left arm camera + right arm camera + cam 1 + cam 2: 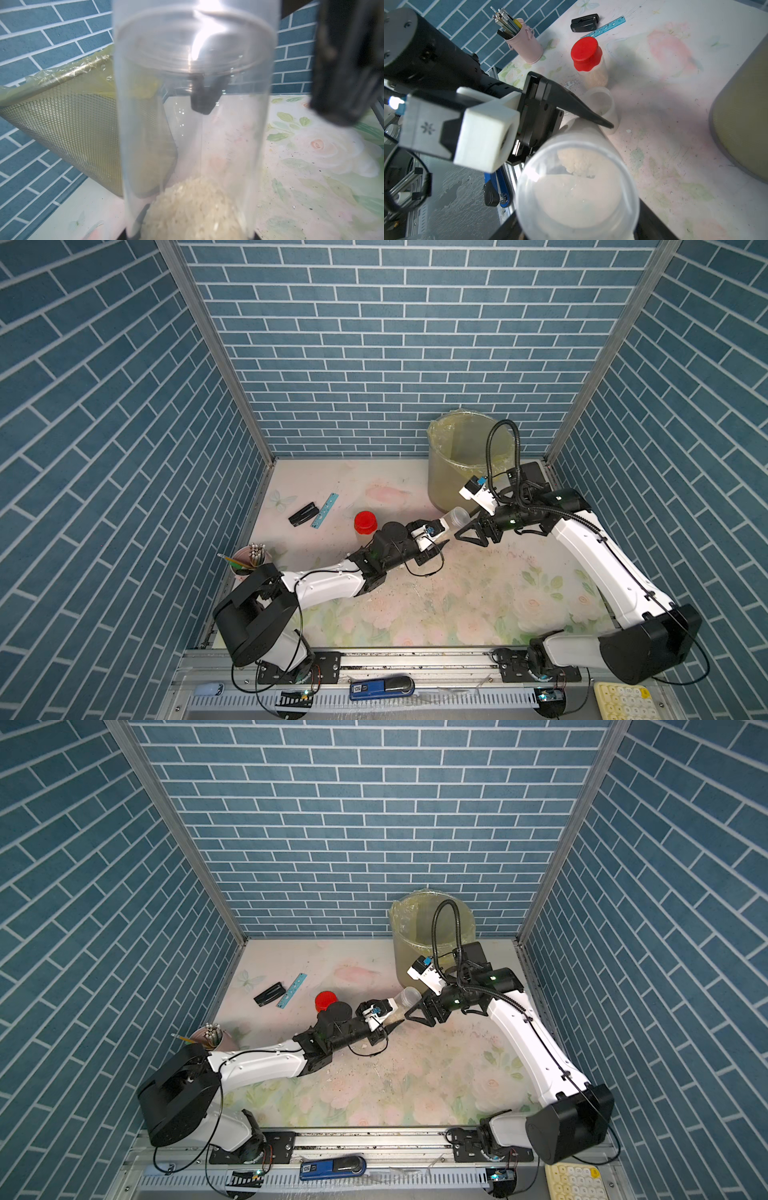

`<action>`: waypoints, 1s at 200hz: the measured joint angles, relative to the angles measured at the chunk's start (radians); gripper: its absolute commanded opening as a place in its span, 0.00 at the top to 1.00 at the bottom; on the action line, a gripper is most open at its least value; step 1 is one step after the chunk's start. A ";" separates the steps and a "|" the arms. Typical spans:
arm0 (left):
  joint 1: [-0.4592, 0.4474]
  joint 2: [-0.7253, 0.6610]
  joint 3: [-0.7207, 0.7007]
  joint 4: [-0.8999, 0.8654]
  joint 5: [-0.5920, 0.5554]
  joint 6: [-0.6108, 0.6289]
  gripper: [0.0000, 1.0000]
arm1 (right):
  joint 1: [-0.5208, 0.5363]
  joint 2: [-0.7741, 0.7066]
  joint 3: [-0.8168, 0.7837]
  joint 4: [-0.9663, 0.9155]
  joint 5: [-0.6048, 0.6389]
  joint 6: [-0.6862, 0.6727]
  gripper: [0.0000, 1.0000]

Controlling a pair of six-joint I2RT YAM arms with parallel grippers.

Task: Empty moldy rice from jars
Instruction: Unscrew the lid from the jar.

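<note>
Left jaws clamp the jar (456, 517) at its base above the counter (478, 593). Its long axis points lid (577, 187) first at the right jaws, which flank the lid; whether they grip it cannot be determined. Moldy rice (195, 209) lies at the base end.

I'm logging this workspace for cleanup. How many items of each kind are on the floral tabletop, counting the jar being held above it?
Jars: 3 (red-capped jar, held jar, standing clear jar)
Stapler: 1
Ruler: 1
Pencil cup: 1
Bin: 1
Total: 7
</note>
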 measured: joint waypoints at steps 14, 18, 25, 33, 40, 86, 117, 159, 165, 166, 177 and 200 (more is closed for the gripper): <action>0.001 0.000 0.000 0.000 -0.002 0.001 0.69 | -0.005 -0.076 -0.051 0.037 0.008 0.047 0.28; 0.001 0.000 0.000 0.000 -0.003 0.001 0.69 | -0.007 -0.103 -0.068 0.046 0.014 0.070 0.28; 0.001 0.000 0.000 0.000 -0.003 0.002 0.69 | -0.012 -0.136 -0.082 0.055 0.025 0.109 0.28; 0.001 -0.001 0.000 0.000 -0.004 0.004 0.69 | -0.015 -0.171 -0.084 0.062 0.042 0.171 0.28; 0.001 -0.001 0.000 0.000 -0.004 0.005 0.69 | -0.018 -0.187 -0.077 0.064 0.055 0.221 0.28; 0.001 -0.003 0.002 -0.016 -0.011 0.041 0.69 | -0.021 -0.189 0.030 0.045 0.245 0.675 0.29; 0.001 -0.003 0.002 -0.015 -0.026 0.062 0.68 | 0.021 -0.218 -0.002 0.026 0.361 1.002 0.28; 0.001 0.004 0.002 -0.006 -0.027 0.071 0.67 | 0.127 -0.164 0.035 0.008 0.418 1.176 0.21; 0.001 0.006 0.002 -0.004 -0.027 0.072 0.67 | 0.132 -0.154 0.039 0.010 0.421 1.190 0.21; 0.001 0.006 0.002 -0.004 -0.027 0.072 0.67 | 0.132 -0.153 0.040 0.010 0.422 1.191 0.21; 0.001 0.009 0.002 -0.002 -0.027 0.072 0.67 | 0.140 -0.136 0.046 0.011 0.426 1.206 0.21; 0.001 0.018 0.002 0.006 -0.027 0.072 0.67 | 0.149 -0.105 0.053 0.018 0.429 1.226 0.21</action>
